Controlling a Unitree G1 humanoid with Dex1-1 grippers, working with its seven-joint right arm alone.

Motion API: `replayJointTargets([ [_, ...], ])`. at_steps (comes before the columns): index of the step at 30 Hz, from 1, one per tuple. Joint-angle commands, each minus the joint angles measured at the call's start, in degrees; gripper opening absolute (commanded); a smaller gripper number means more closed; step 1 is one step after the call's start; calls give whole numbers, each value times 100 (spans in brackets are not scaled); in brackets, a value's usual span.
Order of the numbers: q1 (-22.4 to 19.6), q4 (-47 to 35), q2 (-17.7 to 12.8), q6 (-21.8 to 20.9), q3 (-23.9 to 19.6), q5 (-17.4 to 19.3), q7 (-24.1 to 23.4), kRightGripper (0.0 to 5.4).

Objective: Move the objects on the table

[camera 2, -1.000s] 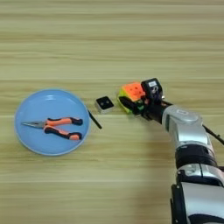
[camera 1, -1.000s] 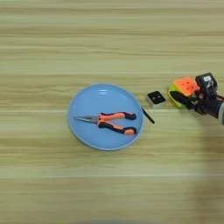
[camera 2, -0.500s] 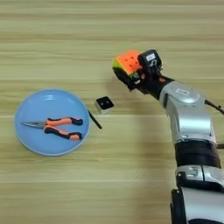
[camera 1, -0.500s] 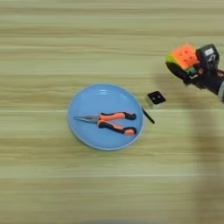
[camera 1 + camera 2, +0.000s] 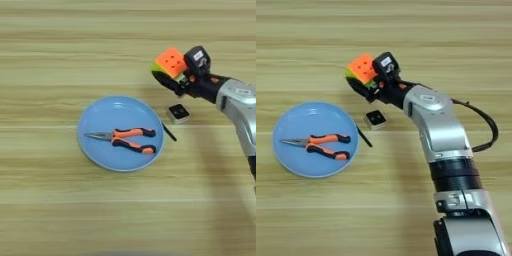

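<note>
Left eye view: the right gripper (image 5: 176,76) is clamped on the puzzle cube (image 5: 170,62), held above the table (image 5: 60,210), beyond the blue plate (image 5: 95,145). It looks light, rigid and smooth, best gripped on flat opposite faces.

Right eye view: the pliers (image 5: 321,145) lie in the plate; the white block (image 5: 375,119) sits just beside it.

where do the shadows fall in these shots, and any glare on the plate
Left eye view: a soft, dim shadow of the arm darkens the table below and left of the gripper and the puzzle cube; the blue plate looks glossy, with a small glare near its far rim. Right eye view: the same faint shadow runs along the forearm's left side, and the pliers cast almost none.
</note>
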Motion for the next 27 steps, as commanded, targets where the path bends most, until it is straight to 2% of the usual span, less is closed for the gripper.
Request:
replayJointTargets([
  [1, -584, -18, 117, -127, 196, -100, -58, 334],
  [9, -517, 124, 494, -109, 629, -196, 17, 334],
  [19, -248, 399, 763, -195, 990, -397, 58, 334],
  [27, -266, 934, 935, -402, 1125, -575, 33, 334],
])
